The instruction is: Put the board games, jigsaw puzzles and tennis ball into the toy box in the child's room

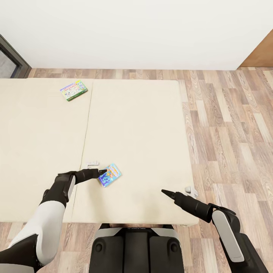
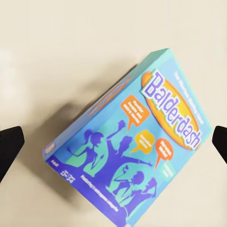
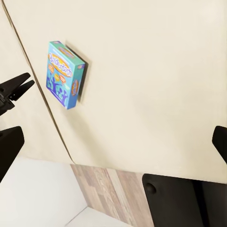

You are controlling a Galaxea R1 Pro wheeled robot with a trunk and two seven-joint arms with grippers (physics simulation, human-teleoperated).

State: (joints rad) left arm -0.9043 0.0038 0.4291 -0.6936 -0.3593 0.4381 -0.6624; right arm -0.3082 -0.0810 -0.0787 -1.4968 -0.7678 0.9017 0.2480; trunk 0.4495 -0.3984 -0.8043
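A mostly blue board game [image 1: 110,175] [image 2: 132,146] [image 3: 65,73] lies on the right-hand cream mattress of the bed [image 1: 136,125], near its front edge. My left gripper [image 1: 102,172] [image 2: 113,144] is open right at the box's left edge, with the box between its widely spread fingers [image 2: 9,146]. The right wrist view also catches the left gripper [image 3: 16,87] beside the box. A white-green-yellow board game [image 1: 74,90] lies flat at the far end of the left mattress. My right gripper [image 1: 167,193] [image 3: 113,142] hovers open and empty over the bed's front right corner.
Wood-plank floor [image 1: 231,132] runs along the bed's right side and far end, below a white wall [image 1: 132,30]. A dark door frame [image 1: 9,57] stands at the far left, a brown panel [image 1: 261,53] at the far right. My base [image 1: 132,246] touches the bed's front edge.
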